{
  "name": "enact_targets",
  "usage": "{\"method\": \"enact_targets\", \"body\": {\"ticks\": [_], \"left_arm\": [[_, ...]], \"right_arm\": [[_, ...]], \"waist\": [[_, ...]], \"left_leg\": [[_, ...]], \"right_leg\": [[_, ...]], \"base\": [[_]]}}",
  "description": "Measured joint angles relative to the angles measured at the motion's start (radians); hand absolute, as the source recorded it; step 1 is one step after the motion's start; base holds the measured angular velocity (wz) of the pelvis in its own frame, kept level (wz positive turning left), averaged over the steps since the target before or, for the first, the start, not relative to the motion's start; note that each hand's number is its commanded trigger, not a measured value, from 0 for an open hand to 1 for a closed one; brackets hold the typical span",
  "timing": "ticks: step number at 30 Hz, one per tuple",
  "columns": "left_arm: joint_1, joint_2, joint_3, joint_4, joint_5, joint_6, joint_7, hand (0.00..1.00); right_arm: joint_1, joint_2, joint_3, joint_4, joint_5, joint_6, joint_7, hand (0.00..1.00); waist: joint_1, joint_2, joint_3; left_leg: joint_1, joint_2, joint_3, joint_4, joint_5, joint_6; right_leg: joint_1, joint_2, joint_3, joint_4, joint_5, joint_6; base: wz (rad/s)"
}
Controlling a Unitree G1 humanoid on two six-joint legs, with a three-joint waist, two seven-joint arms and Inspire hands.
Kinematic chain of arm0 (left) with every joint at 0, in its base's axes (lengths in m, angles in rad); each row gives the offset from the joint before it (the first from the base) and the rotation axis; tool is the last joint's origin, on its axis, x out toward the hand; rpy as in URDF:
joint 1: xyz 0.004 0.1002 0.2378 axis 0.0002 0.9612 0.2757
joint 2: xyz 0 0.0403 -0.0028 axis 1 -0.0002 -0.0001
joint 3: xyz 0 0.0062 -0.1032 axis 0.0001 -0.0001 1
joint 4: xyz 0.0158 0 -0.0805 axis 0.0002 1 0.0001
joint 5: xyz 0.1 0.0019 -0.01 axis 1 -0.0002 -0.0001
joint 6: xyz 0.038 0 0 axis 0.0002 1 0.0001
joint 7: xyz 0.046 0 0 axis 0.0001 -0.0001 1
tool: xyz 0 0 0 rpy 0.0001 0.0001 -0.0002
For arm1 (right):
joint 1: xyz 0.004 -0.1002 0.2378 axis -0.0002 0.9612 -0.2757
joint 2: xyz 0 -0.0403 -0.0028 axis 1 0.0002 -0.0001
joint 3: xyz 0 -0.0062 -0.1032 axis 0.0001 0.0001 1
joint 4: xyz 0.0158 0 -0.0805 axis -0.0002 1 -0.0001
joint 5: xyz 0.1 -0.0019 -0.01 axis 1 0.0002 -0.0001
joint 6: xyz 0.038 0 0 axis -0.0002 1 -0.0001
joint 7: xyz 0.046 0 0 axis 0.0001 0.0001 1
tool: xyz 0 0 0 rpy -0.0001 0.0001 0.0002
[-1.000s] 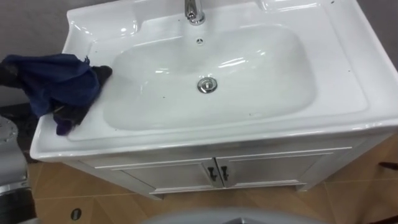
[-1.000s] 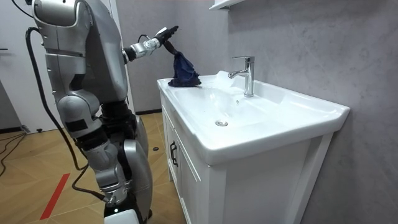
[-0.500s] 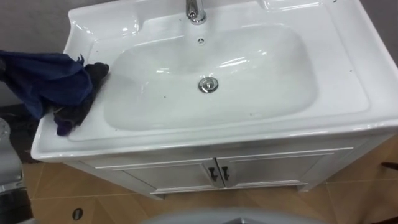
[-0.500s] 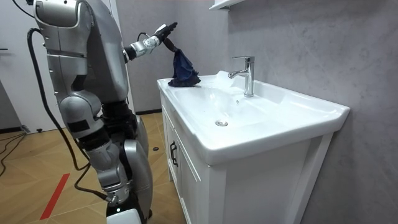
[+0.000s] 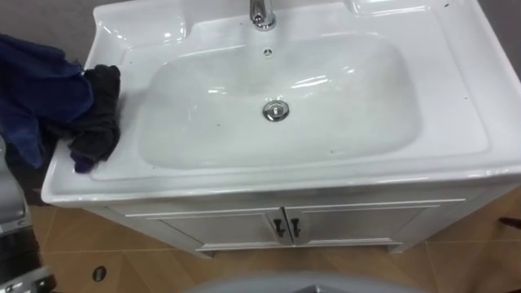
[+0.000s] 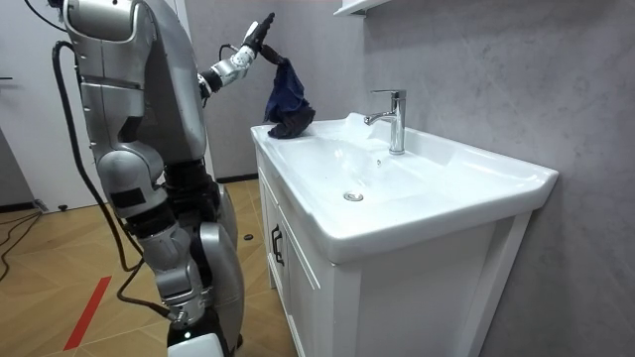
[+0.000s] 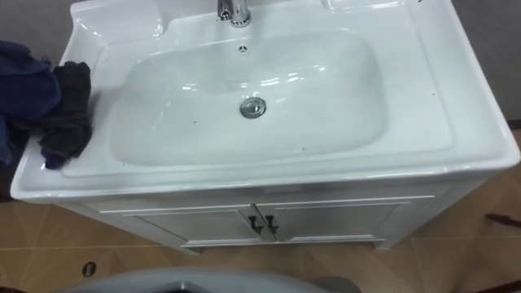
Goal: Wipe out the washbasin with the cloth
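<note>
Nearest to me is the white cabinet (image 6: pixel 397 297) with the basin (image 6: pixel 516 183) on top. The bowl is bare and shiny, with a few dark specks on its floor. The round metal drain (image 5: pixel 276 111) sits in the middle of the bowl. Beyond it the chrome tap (image 6: pixel 395 119) rises from the back ledge by the grey wall. Two small dark door handles (image 5: pixel 285 228) sit side by side on the cabinet front.

The robot stands on the wooden floor (image 6: pixel 60 258) facing that front, towards the basin's far end. Its left arm is lifted high.

At that far end hangs the cloth (image 6: pixel 288 99), dark blue above and black at the bottom. Its black lower end lies bunched on the basin's left rim, beside the bowl and not in it. The top of the cloth hangs from the left hand (image 6: pixel 256 35), so the fingers have hold of it there. From here I cannot tell how tightly they are curled.
</note>
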Motion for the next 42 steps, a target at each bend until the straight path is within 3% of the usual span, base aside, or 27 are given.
{"method": "enact_targets", "body": {"ticks": [6, 7, 9, 11, 13, 18, 23, 30, 32, 35, 42], "left_arm": [[0.005, 0.0, -0.002, -0.029, -0.14, -0.005, 0.002, 0.0], [0.016, -0.001, -0.004, -0.03, -0.172, -0.005, -0.004, 0.0], [0.053, -0.007, -0.015, -0.031, -0.254, -0.005, -0.013, 0.0], [0.098, -0.041, -0.032, -0.031, -0.373, -0.004, -0.022, 0.0], [0.109, -0.056, -0.062, -0.029, -0.454, -0.003, -0.035, 0.0], [0.126, -0.067, -0.132, 0.004, -0.553, -0.009, -0.086, 0.0], [0.169, -0.097, -0.188, 0.075, -0.717, -0.012, -0.14, 0.0], [0.178, -0.104, -0.223, 0.076, -0.747, -0.013, -0.191, 0.0], [0.178, -0.119, -0.223, 0.076, -0.747, -0.013, -0.209, 0.0], [0.178, -0.137, -0.229, 0.076, -0.769, -0.014, -0.241, 0.0], [0.178, -0.139, -0.23, 0.076, -0.787, -0.014, -0.306, 0.0]], "right_arm": [[-0.001, 0.018, 0.0, 0.0, -0.001, 0.003, -0.001, 0.0], [-0.003, 0.022, 0.001, -0.001, -0.001, 0.008, 0.001, 0.0], [-0.004, 0.023, 0.002, -0.001, 0.0, 0.012, 0.005, 0.0], [-0.013, 0.023, 0.002, -0.001, -0.002, 0.021, 0.005, 0.0], [-0.017, 0.023, 0.004, 0.0, -0.001, 0.023, 0.005, 0.0], [-0.034, 0.022, 0.004, 0.0, 0.0, 0.023, 0.004, 0.0], [-0.049, 0.024, 0.023, -0.001, 0.003, 0.022, 0.004, 0.0], [-0.071, 0.027, 0.034, -0.004, 0.002, 0.017, 0.006, 0.0], [-0.071, 0.027, 0.034, -0.007, 0.002, 0.013, 0.013, 0.0], [-0.07, 0.028, 0.034, -0.007, 0.002, 0.007, 0.026, 0.0], [-0.067, 0.02, 0.032, -0.007, -0.001, 0.006, 0.038, 0.0]], "waist": [[-0.002, -0.016, 0.0009], [-0.002, -0.023, 0.0042], [-0.01, -0.021, 0.0032], [-0.028, -0.021, 0.0032], [-0.029, -0.024, 0.0034], [-0.031, -0.039, 0.006], [-0.038, -0.046, 0.0044], [-0.048, -0.07, 0.0002], [-0.053, -0.072, 0.0013], [-0.055, -0.067, 0.0013], [-0.059, -0.051, 0.0039]], "left_leg": [[0.002, 0.0, 0.0, 0.002, 0.0, 0.0], [0.0, 0.0, 0.001, 0.002, 0.0, 0.0], [-0.001, -0.001, 0.001, 0.003, 0.0, 0.0], [-0.001, -0.003, -0.002, 0.004, 0.0, 0.0], [-0.001, -0.003, -0.003, 0.006, 0.0, 0.0], [0.001, -0.003, -0.001, 0.006, 0.0, 0.0], [0.0, -0.003, 0.0, 0.007, 0.0, 0.0], [0.002, -0.004, -0.002, 0.008, 0.0, 0.0], [0.01, -0.004, 0.0, 0.006, 0.0, 0.0], [0.012, -0.004, 0.0, 0.004, 0.0, 0.0], [0.014, -0.003, 0.001, -0.01, -0.002, 0.002]], "right_leg": [[0.0, 0.0, 0.003, 0.002, -0.004, 0.001], [-0.004, 0.0, 0.004, 0.004, -0.004, 0.001], [-0.003, -0.001, 0.004, 0.002, -0.004, 0.001], [-0.001, -0.003, 0.0, 0.003, -0.005, 0.002], [-0.001, -0.003, 0.0, 0.003, -0.004, 0.002], [-0.001, -0.002, 0.006, 0.003, -0.004, 0.002], [-0.003, -0.004, 0.003, 0.01, -0.004, 0.002], [-0.004, -0.007, -0.002, 0.02, -0.011, 0.001], [0.002, -0.007, 0.001, 0.019, -0.011, 0.001], [0.003, -0.006, 0.002, 0.021, -0.011, 0.002], [0.003, -0.003, 0.002, 0.021, -0.011, 0.001]], "base": [[0.0], [0.0], [0.0], [0.05], [0.02], [-0.02], [0.0], [0.02], [-0.02], [0.0], [0.0]]}}
